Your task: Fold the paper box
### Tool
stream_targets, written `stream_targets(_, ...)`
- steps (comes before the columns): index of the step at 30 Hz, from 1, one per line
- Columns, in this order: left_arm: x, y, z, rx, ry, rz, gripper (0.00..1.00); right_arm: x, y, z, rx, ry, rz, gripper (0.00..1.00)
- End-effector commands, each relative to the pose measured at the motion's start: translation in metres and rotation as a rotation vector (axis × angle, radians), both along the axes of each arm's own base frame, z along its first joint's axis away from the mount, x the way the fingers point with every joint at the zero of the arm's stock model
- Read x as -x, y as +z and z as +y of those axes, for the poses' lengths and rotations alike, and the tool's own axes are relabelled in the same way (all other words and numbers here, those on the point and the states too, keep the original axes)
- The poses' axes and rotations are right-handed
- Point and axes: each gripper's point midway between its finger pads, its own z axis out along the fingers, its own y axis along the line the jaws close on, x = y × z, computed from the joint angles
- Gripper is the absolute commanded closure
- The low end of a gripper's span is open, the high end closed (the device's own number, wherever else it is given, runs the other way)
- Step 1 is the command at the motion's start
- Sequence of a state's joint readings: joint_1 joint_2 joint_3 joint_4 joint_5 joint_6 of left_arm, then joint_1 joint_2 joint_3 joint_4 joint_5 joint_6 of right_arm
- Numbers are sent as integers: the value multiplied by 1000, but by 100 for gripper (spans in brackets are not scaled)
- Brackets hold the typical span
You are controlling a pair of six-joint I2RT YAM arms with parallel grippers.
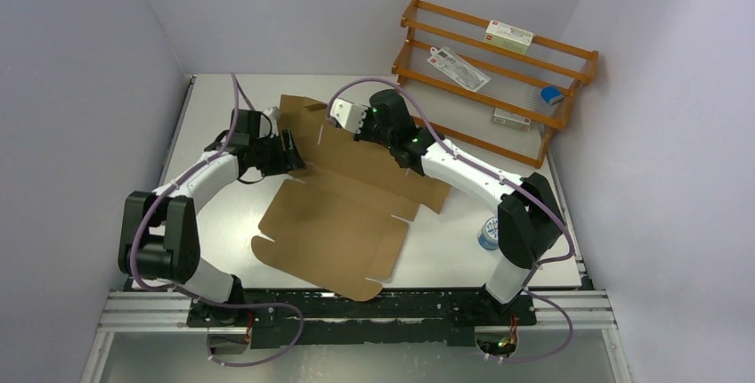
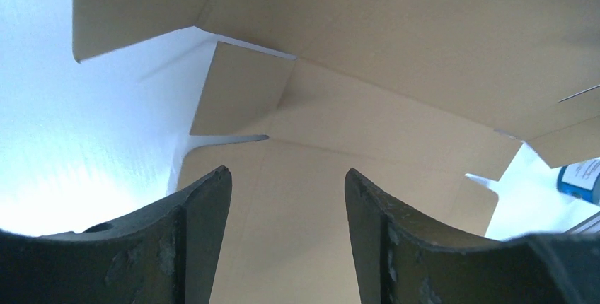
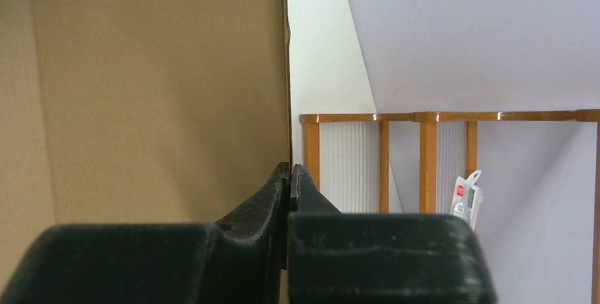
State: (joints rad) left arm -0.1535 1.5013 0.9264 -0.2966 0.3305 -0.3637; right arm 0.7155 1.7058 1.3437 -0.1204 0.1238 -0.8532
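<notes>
Now the right gripper [image 3: 290,171] pinches shut on the raised far edge of the paper box [image 1: 338,214], while the left gripper [image 2: 286,173], open and empty, faces its left side.

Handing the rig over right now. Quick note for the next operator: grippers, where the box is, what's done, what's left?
Left gripper: open and holding nothing, hovering just over the left side of the box.
Right gripper: shut, apparently pinching the edge of the box's rear panel and holding it up.
Box: a brown cardboard sheet in the middle of the table, mostly lying flat, with only the rear panel raised.
Done: rear panel lifted.
Left: raise the side walls, fold in the flaps, tuck the tabs, close the lid. Nothing is locked in place yet.
</notes>
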Motion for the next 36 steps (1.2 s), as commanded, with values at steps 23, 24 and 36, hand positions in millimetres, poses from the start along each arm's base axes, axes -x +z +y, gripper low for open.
stream_targets(23, -24, -29, 25, -65, -38, -258, 36, 15, 32, 12, -105, 120, -97, 100)
stream_targets(24, -23, -31, 23, -53, -37, -247, 36, 16, 33, 13, -110, 123, -99, 100)
stream_targets(36, 4, 8, -17, 61, -10, -313, 50, 17, 34, 10, -100, 108, -101, 100)
